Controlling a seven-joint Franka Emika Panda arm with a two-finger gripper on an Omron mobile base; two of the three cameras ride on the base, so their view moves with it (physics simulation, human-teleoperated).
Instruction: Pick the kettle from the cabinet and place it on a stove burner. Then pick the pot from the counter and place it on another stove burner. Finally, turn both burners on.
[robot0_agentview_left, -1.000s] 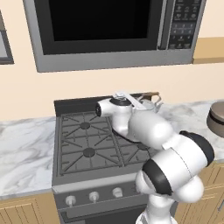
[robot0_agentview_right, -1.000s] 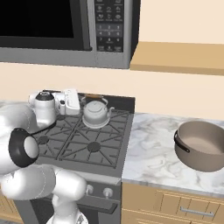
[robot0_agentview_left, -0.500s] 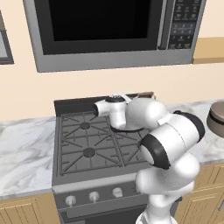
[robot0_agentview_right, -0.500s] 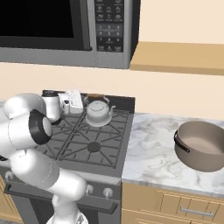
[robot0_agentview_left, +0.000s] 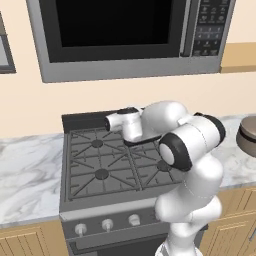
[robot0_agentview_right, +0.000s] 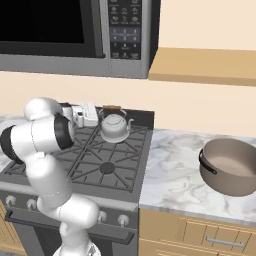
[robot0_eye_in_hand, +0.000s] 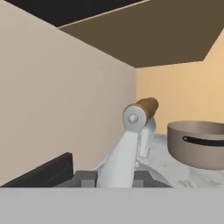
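Left base view: the white arm rises from the lower right and bends across the stove (robot0_agentview_left: 100, 160), its hand reaching to the right along the back of the cooktop. The kettle is hidden behind the arm here. The pot (robot0_agentview_left: 248, 136) shows at the right edge, on the marble counter (robot0_agentview_left: 25, 170). A microwave (robot0_agentview_left: 125, 35) hangs above the stove.

Right base view: the kettle (robot0_agentview_right: 115, 127) is held upright just above the rear right burner, spout pointing right, its brown handle bar above the lid. The gripper (robot0_agentview_right: 100, 116) reaches in from the left at the level of that handle; its jaws stand apart, with the handle between them. The pot (robot0_agentview_right: 231, 165) sits on the counter (robot0_agentview_right: 175, 175) well to the right of the stove (robot0_agentview_right: 100, 160), under the tan cabinet (robot0_agentview_right: 205, 65).

Hand view: the kettle's arched handle (robot0_eye_in_hand: 133, 140) with its wooden bar stands close in front of the camera, the pot (robot0_eye_in_hand: 197, 142) beyond it on the counter. The fingertips are not distinguishable.
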